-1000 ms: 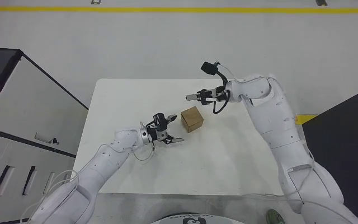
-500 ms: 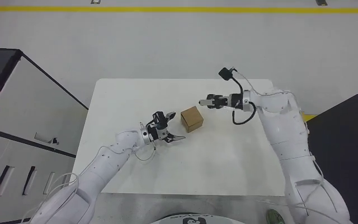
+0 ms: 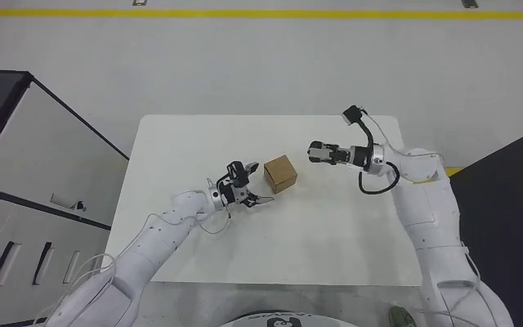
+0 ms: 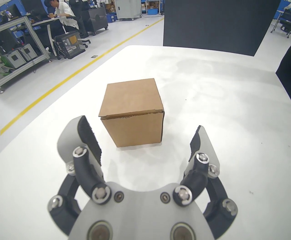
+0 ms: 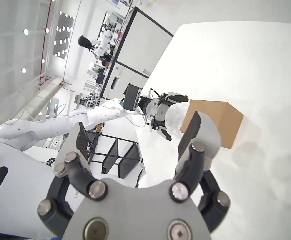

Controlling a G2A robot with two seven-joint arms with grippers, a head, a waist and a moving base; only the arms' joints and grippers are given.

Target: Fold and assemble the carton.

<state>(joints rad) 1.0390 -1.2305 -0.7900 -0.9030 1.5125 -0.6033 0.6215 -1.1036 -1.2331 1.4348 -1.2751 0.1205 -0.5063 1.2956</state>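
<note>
The boxed-up carton (image 3: 280, 173) sits near the table's (image 3: 327, 237) centre, nothing touching it. The left gripper (image 3: 257, 185) — fingers spread wide, empty — hangs just beside it at 8 o'clock; the right gripper (image 3: 313, 151), likewise spread and empty, is near at 2 o'clock.

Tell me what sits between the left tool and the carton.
Nothing: bare white table separates the open left tool from the carton, shown in the left wrist view.

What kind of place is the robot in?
Probably a robotics lab or workshop hall: a yellow floor line runs past the white table, a workbench holds equipment, and blue bins stand behind.
</note>
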